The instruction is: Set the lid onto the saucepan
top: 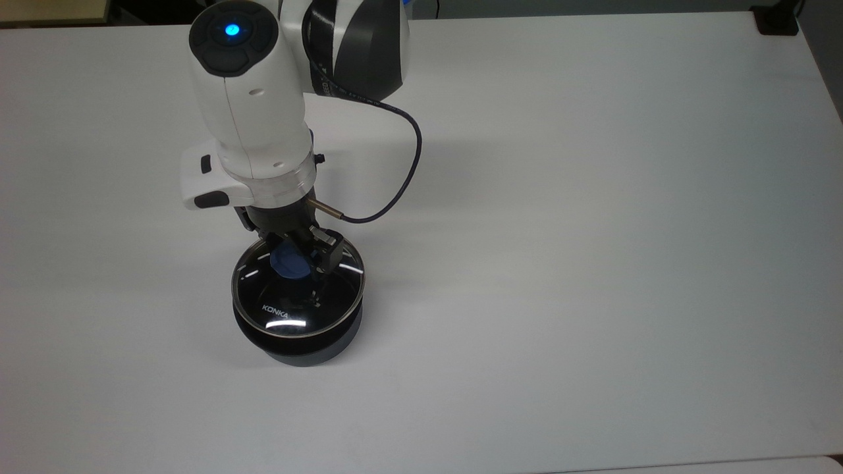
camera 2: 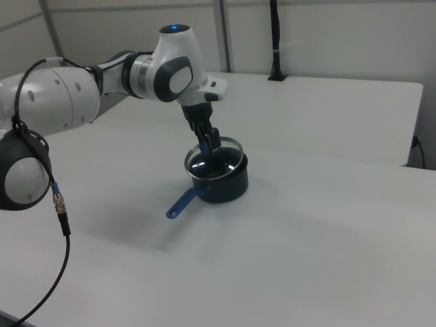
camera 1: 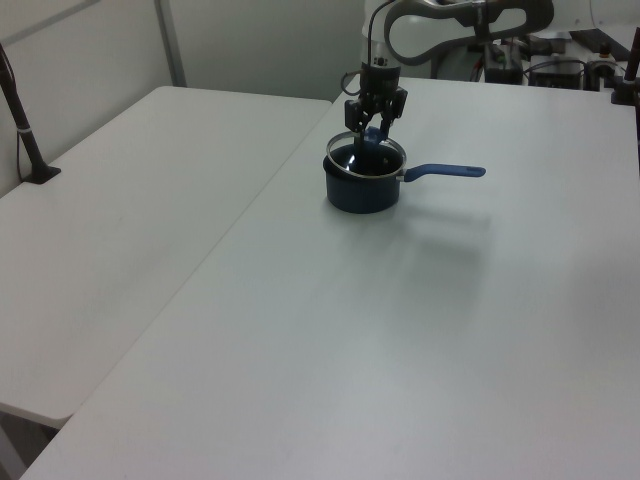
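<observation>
The saucepan [top: 304,350] stands on the white table [top: 593,230], dark outside, its long blue handle [camera 1: 450,172] pointing to the left view's right. The clear glass lid [top: 299,309] with "KONKA" lettering lies over the pan's mouth, about as wide as it. In the right view the lid [camera 2: 215,165] looks slightly tilted, its far rim raised. My gripper [top: 293,253] comes down from above and is shut on the lid's blue knob [top: 288,265], one finger [top: 326,253] showing beside it. The arm hides the handle in the top view.
A dark cable [top: 402,171] loops from the wrist over the table. A second white table [camera 1: 110,220] adjoins on the left view's left, with a black post [camera 1: 25,130] clamped at its edge. Bare tabletop surrounds the pan.
</observation>
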Robot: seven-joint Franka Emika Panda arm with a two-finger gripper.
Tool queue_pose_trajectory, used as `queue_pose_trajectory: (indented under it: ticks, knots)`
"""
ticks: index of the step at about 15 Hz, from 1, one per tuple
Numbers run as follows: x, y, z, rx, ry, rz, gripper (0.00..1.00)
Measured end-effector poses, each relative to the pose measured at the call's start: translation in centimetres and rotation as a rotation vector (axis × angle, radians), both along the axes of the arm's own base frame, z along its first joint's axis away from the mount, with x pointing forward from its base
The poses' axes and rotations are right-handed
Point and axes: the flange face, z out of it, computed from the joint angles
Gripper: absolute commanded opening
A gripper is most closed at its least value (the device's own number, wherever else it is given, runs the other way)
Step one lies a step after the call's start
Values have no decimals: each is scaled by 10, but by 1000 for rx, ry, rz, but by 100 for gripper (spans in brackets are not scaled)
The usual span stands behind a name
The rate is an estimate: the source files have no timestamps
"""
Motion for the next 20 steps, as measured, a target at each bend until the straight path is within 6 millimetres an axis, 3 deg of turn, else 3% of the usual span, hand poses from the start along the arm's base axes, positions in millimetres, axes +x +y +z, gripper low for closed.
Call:
queue_pose_trajectory:
  ticks: [5,10,17,20]
  knots:
    - [5,2,7,0,-51,-18,46]
    - [10,14,-8,-1,-45,-14,46]
    - [10,18,-13,-1,-32,-8,46]
    - [10,19,-14,-1,-30,-7,56]
